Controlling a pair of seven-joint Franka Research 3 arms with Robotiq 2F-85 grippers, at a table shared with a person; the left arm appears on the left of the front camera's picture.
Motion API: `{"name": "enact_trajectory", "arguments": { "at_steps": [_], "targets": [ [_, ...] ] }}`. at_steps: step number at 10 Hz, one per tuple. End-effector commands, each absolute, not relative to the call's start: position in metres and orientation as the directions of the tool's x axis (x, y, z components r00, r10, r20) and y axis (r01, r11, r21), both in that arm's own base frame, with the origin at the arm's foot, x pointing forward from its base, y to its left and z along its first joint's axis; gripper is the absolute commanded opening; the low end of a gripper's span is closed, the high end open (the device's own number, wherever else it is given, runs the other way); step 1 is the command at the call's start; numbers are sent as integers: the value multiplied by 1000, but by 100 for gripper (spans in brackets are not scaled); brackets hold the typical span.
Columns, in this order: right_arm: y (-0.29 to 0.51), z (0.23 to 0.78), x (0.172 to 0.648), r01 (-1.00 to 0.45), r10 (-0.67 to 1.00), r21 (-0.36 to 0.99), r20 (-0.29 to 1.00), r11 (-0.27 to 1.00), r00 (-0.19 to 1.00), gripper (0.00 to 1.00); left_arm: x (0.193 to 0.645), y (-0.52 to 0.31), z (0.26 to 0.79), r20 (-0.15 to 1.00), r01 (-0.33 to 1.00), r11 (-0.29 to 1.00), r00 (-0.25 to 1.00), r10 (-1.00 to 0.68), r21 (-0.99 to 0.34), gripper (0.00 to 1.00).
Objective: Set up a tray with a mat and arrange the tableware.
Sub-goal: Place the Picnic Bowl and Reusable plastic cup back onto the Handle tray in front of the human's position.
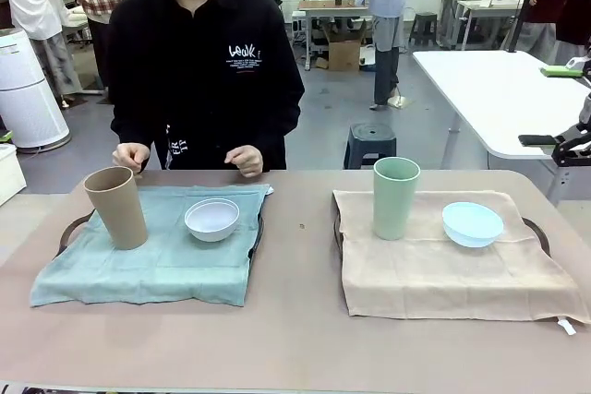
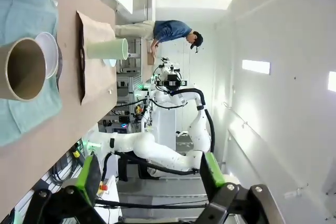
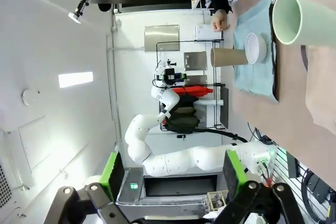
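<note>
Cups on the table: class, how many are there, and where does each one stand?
2. The tan cup stands on the teal mat, left; the pale green cup stands on the beige mat, right.

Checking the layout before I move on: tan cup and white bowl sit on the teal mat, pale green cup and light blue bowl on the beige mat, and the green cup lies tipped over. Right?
Not quite. The pale green cup stands upright on the beige mat, as the front view shows. The rest holds: tan cup and white bowl on the teal mat, light blue bowl beside the green cup.
</note>
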State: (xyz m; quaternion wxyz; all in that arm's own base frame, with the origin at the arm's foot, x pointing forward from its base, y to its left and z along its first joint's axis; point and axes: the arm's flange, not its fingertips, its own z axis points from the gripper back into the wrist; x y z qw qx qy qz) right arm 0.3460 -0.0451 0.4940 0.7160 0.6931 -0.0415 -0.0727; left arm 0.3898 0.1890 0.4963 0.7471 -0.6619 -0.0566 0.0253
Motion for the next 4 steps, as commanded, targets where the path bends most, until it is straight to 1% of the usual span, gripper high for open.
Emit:
{"name": "enact_trajectory", "arguments": {
  "at_steps": [1, 4],
  "targets": [
    [-39, 513, 341, 35, -179, 999, -29, 30, 983, 100, 389, 180, 501, 74, 66, 106, 994, 75, -992, 100],
    [-39, 513, 341, 35, -179, 999, -29, 30, 983, 100, 389, 180, 501, 74, 66, 106, 994, 75, -992, 100]
  ]
}}
